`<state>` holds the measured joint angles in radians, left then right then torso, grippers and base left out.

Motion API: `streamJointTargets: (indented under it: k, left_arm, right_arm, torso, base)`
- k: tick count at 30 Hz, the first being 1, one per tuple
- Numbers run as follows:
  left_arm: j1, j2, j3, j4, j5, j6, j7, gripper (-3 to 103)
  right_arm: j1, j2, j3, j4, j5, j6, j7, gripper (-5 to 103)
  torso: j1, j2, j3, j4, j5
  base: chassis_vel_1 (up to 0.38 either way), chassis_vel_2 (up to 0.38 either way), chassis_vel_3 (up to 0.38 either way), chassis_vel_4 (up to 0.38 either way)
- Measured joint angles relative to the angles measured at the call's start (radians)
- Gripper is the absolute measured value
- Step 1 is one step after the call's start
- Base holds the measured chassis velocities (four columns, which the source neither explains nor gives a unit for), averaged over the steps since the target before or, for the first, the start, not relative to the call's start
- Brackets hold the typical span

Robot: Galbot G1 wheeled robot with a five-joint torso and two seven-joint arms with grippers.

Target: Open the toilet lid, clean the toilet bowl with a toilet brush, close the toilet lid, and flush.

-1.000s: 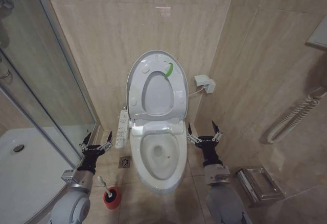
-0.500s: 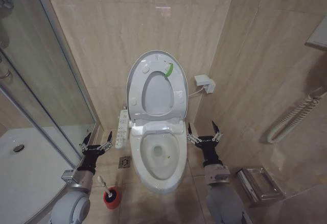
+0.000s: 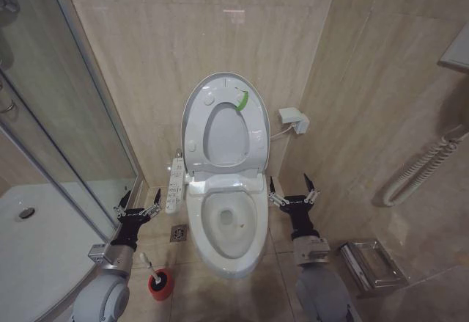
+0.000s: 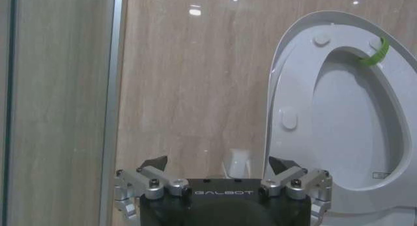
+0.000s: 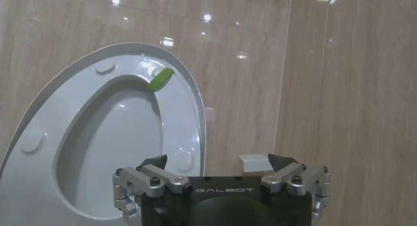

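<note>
Head view: nothing has shifted from the earlier frames; both arms and every object sit where they did a second ago. The toilet lid (image 3: 223, 120) stands raised against the far tiled wall, its underside facing the robot with the green curved strip (image 3: 242, 100) near its upper right. Below it the toilet bowl (image 3: 226, 223) lies uncovered, with the side button panel (image 3: 175, 185) on its left. The toilet brush (image 3: 149, 267) stands in its red cup holder (image 3: 161, 284) on the floor, near and to the left of the bowl, just beside the left arm.

The left claw (image 3: 137, 204) hovers left of the bowl, between the glass shower door (image 3: 66, 138) and the button panel, fingers spread and released, grasping nothing. The right claw (image 3: 292, 192) hovers right of the bowl at a matching height, fingers likewise spread and empty. A metal holder is mounted on the wall to the far right, and a white wall box (image 3: 293, 119) sits on the wall right of the lid.

In the left wrist view the left claw (image 4: 221, 170) points toward the wall with the lid (image 4: 339, 113) beside it; in the right wrist view the right claw (image 5: 218, 167) faces the lid (image 5: 111, 138) too, untouched.
</note>
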<state>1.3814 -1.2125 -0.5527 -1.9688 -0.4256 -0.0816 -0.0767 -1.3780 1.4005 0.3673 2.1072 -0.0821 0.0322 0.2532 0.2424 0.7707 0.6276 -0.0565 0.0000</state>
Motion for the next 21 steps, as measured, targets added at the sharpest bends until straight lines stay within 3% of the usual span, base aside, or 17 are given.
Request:
streamJointTargets:
  k: [21]
  left_arm:
    - [0.0, 0.0, 0.0, 0.0, 0.0, 0.0, 0.0, 100]
  right_arm:
    - [0.0, 0.0, 0.0, 0.0, 0.0, 0.0, 0.0, 100]
  torso:
    - [0.0, 0.0, 0.0, 0.0, 0.0]
  base:
    - [0.0, 0.0, 0.0, 0.0]
